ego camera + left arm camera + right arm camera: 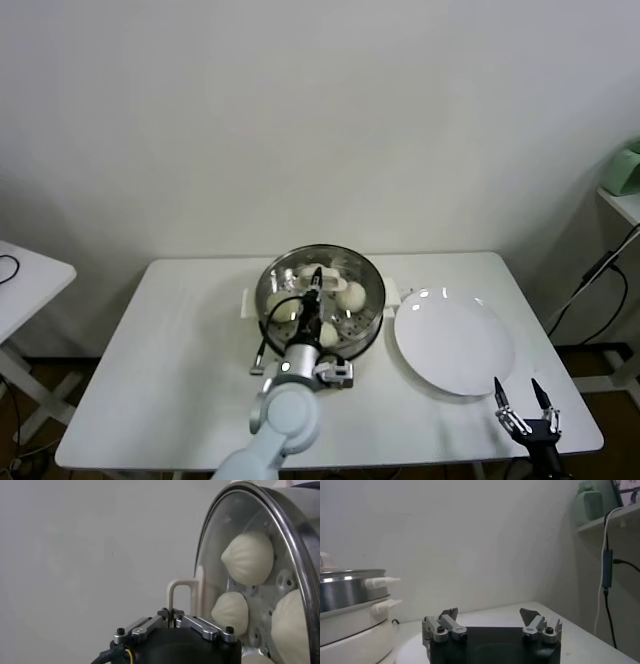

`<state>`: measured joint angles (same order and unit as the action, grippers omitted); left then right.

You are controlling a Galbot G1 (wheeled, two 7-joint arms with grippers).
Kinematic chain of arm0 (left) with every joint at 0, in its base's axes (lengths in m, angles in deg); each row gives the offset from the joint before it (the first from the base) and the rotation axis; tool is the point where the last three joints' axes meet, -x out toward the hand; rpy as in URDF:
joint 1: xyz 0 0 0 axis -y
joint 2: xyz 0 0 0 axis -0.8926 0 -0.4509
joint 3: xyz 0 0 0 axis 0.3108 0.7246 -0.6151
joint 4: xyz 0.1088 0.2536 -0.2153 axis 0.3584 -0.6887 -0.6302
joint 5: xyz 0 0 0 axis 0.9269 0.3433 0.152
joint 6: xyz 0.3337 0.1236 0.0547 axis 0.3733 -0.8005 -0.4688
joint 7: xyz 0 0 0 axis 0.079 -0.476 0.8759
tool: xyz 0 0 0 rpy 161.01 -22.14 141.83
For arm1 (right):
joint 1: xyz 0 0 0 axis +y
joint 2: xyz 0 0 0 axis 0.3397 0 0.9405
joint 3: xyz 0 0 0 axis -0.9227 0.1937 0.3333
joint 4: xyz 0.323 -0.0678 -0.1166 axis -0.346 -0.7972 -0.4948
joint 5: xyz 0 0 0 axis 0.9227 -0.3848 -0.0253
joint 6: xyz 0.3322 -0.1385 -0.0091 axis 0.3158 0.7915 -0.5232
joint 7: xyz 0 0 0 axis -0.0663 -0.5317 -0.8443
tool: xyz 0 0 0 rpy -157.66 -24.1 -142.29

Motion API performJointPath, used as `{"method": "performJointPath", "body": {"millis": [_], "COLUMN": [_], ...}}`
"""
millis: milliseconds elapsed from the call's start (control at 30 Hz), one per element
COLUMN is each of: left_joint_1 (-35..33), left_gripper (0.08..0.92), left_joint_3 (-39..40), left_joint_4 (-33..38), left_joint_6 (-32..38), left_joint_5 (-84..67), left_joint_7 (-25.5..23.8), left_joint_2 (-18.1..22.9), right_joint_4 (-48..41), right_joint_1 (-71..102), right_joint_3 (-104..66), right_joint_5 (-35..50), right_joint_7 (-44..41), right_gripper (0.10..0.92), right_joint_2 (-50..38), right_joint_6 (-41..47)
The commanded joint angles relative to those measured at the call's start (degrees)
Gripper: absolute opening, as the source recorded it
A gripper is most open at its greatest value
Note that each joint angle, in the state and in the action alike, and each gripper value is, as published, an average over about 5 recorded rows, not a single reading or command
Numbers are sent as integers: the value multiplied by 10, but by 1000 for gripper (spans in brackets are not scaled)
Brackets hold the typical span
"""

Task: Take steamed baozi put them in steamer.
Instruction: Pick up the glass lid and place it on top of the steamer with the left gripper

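The steamer (pixel 372 277), a shiny steel basket on a cream-white base, stands at the table's middle back. Several off-white baozi lie in it, among them one (pixel 350 296) to the right and one (pixel 328 334) at the front. My left gripper (pixel 316 282) is over the basket, shut on the cream handle (pixel 181 587) of the round glass lid (pixel 220 540). In the left wrist view the baozi (pixel 248 557) show through the glass. The lid rests on the rim. My right gripper (pixel 528 404) is open and empty near the table's front right corner.
A flat white plate (pixel 455 342) lies to the right of the steamer, bare. The steamer's side handles (pixel 382 582) show in the right wrist view. A second white table (pixel 25 275) stands at the far left. Cables (pixel 600 275) hang at the right.
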<state>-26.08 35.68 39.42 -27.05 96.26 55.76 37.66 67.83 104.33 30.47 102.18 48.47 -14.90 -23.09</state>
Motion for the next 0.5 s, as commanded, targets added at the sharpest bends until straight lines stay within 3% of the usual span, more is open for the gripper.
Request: {"method": "performJointPath", "body": {"millis": [33,167,500], "left_joint_1": [-2,-4,-5], "left_gripper": [132,166,449], "left_joint_3": [0,1,0], "left_joint_4": [3,10,25], "left_joint_6": [0,-2,-5], "left_joint_5": [-11,-20,-44], "left_joint_7": [11,14,25], "left_joint_2": [-3,-6,-18], "right_joint_4": [2,3,5], "right_joint_1": [1,1,6], "right_joint_3": [0,0,-2], "right_joint_5": [0,0,-1], "right_joint_7": [-1,-1,-2], "right_gripper": [823,823,823], "right_joint_2": [0,0,-2], "right_joint_6": [0,0,-1]}}
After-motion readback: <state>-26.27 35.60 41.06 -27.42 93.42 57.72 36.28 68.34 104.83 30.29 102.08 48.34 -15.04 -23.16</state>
